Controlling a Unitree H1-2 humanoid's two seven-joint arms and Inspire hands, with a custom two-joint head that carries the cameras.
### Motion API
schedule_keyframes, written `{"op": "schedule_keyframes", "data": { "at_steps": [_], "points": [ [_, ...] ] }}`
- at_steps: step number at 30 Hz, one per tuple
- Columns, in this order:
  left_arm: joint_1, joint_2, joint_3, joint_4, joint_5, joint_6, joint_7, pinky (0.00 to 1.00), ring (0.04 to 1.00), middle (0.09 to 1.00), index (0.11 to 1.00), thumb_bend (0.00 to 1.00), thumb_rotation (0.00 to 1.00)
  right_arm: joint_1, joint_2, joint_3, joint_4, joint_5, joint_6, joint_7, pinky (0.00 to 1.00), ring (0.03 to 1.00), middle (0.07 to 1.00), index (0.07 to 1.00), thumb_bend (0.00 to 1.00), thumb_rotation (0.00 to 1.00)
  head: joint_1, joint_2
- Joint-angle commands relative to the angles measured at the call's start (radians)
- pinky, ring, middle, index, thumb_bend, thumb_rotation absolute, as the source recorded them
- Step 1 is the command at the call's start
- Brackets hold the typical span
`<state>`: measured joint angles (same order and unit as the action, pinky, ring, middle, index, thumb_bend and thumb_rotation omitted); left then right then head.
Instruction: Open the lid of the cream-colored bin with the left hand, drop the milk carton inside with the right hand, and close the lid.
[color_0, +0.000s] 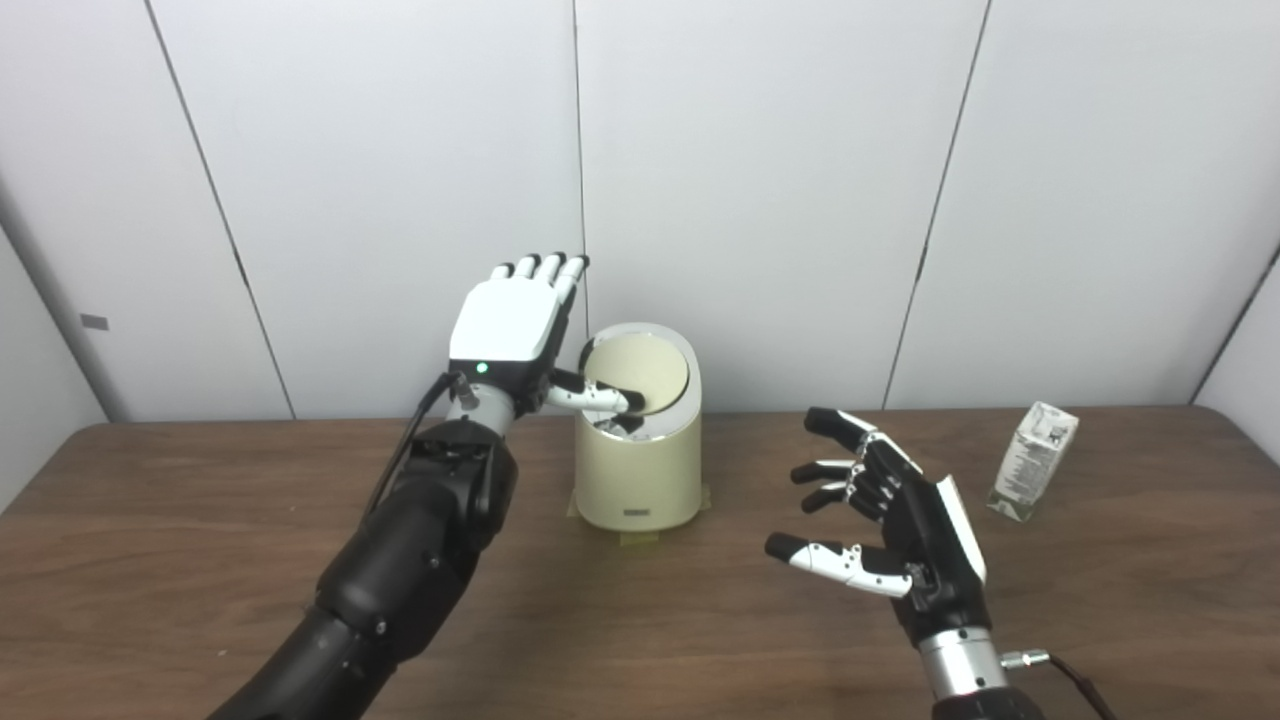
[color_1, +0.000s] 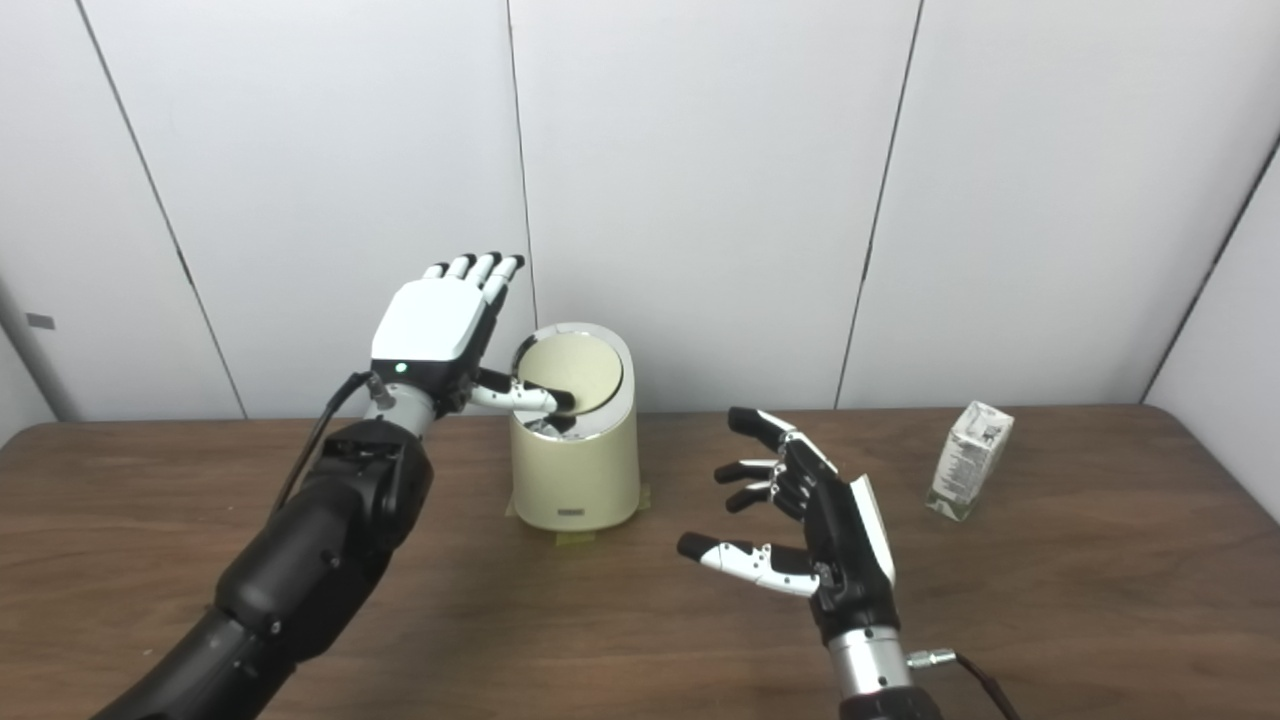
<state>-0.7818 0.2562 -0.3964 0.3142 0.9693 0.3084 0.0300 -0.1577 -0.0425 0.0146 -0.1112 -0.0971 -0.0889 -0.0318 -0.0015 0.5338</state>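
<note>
**Lid tipped by the left thumb, carton waiting at the right**

Bin (color_0: 638, 470) of cream colour stands upright near the back edge of the wooden table (color_0: 200, 520), its long axis vertical and its slanted top facing the robot. Strips of tape at its foot seem meant to keep it from sliding when pushed. The round lid (color_0: 640, 366) sits in a shiny rim and is tilted, its near edge pushed down so that a dark gap shows at the front.

That gap is the work of the left hand (color_0: 510, 330), which stands just beside the bin, palm toward it. Its fingers (color_0: 545, 268) point forward and slightly up, held together and touching nothing, while the thumb (color_0: 590, 395) reaches sideways onto the lid's lower edge. Pressing with the thumb alone likely leaves the opening clear from above.

The right hand (color_1: 820, 525) hovers over the table between bin and carton, fingers spread and gently curled, holding nothing.

The milk carton (color_1: 968, 460) stands well apart to the right, upright but leaning slightly, its gabled top tipped toward the right and printed side facing the robot. It has not yet been picked up.
</note>
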Motion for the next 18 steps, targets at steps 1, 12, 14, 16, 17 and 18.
{"op": "schedule_keyframes", "data": {
  "at_steps": [1,12,14,16,17,18],
  "points": [
    [-0.070,0.012,0.041,-0.063,-0.016,0.001,0.025,0.92,1.000,1.000,0.989,0.80,0.46,-0.034,0.001,0.002,-0.027,0.001,-0.039,0.002,0.47,0.612,0.799,0.760,0.66,0.13,0.001,0.001],
    [0.015,0.015,0.120,-0.139,-0.088,0.002,0.003,0.84,0.996,0.996,0.974,0.81,0.40,-0.027,0.006,0.005,-0.036,0.005,-0.036,0.003,0.47,0.616,0.800,0.760,0.64,0.10,-0.002,0.007],
    [0.052,0.017,0.150,-0.169,-0.136,-0.016,0.006,0.84,0.994,0.994,0.972,0.82,0.41,-0.027,0.004,0.005,-0.039,0.005,-0.032,0.003,0.47,0.616,0.801,0.762,0.64,0.11,-0.003,0.008],
    [0.100,0.020,0.194,-0.214,-0.220,-0.047,-0.007,0.85,0.989,0.999,0.973,0.82,0.40,-0.027,0.004,0.003,-0.041,0.004,-0.026,0.002,0.47,0.613,0.798,0.759,0.65,0.12,-0.001,0.008],
    [0.122,0.020,0.214,-0.237,-0.262,-0.057,-0.020,0.86,0.994,1.000,0.978,0.83,0.39,-0.027,0.003,0.002,-0.040,0.005,-0.025,0.003,0.47,0.613,0.798,0.760,0.65,0.12,0.000,0.008],
    [0.141,0.019,0.231,-0.259,-0.298,-0.062,-0.035,0.87,0.996,1.000,0.983,0.83,0.40,-0.028,0.002,0.001,-0.038,0.007,-0.028,0.003,0.47,0.614,0.799,0.761,0.65,0.13,-0.002,0.006]
  ]
}}
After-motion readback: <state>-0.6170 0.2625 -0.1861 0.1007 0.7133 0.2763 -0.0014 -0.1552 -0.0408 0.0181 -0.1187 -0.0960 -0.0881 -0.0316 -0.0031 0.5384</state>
